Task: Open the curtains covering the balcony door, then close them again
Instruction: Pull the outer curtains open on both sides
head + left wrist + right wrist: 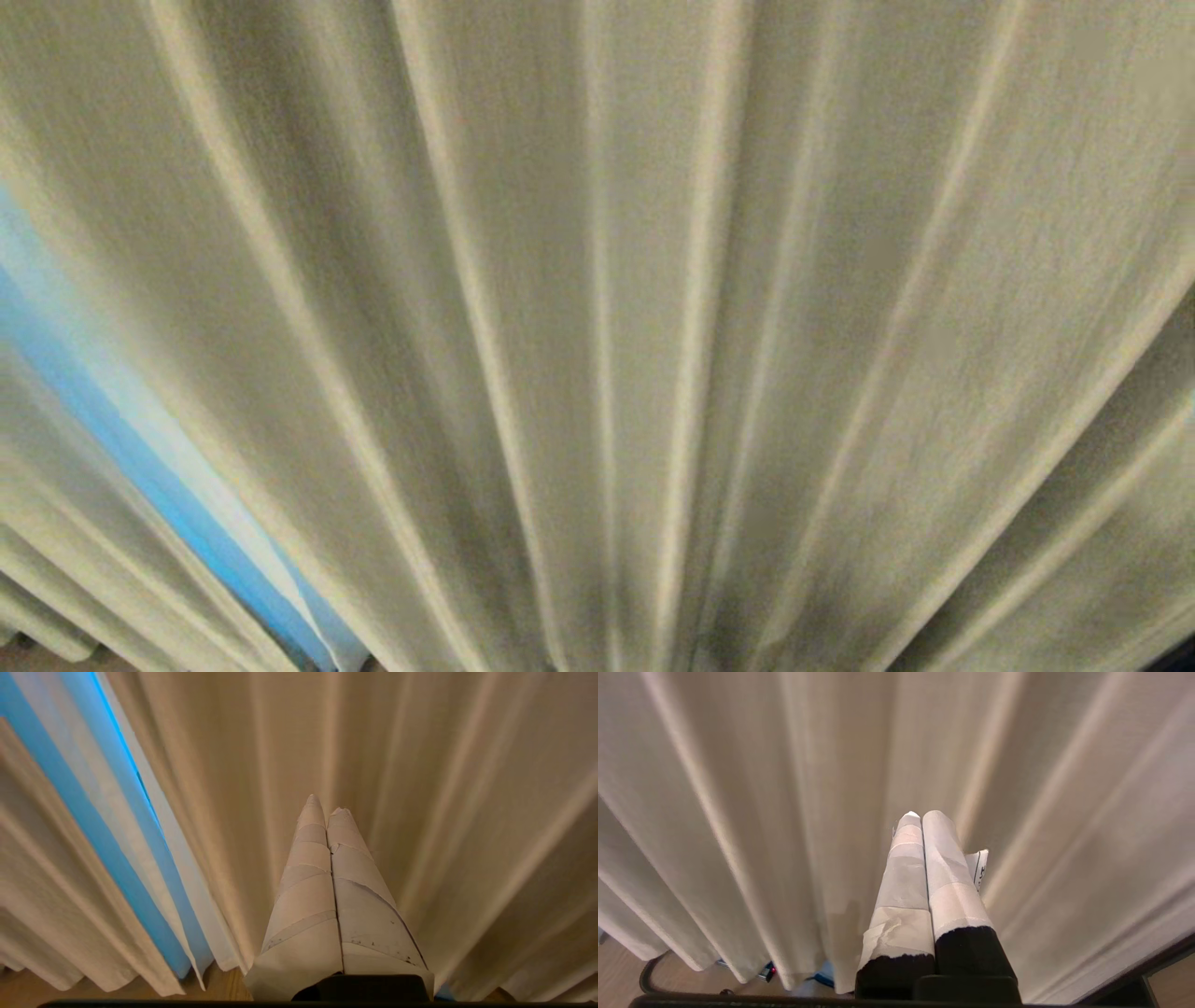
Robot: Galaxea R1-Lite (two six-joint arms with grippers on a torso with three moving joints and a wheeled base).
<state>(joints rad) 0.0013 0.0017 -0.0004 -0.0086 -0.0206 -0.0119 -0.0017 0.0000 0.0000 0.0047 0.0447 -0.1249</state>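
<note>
Cream-beige pleated curtains (653, 327) fill the head view, hanging right in front of me. A narrow bright blue slit (140, 467) shows between two drapes at the left, with a thin white sheer panel (182, 858) beside it. The balcony door is hidden behind the cloth. My left gripper (327, 807), its fingers wrapped in white tape, is shut and empty, pointing at the drape (397, 788) just right of the slit. My right gripper (922, 815), also taped, is shut and empty in front of closed folds (784, 788). Neither arm shows in the head view.
Wooden floor (219, 982) shows under the curtain hems. A dark cable (649, 975) and a small device with a red light (768, 970) lie on the floor below the drape. A dark frame edge (1153, 961) runs beside the right-hand folds.
</note>
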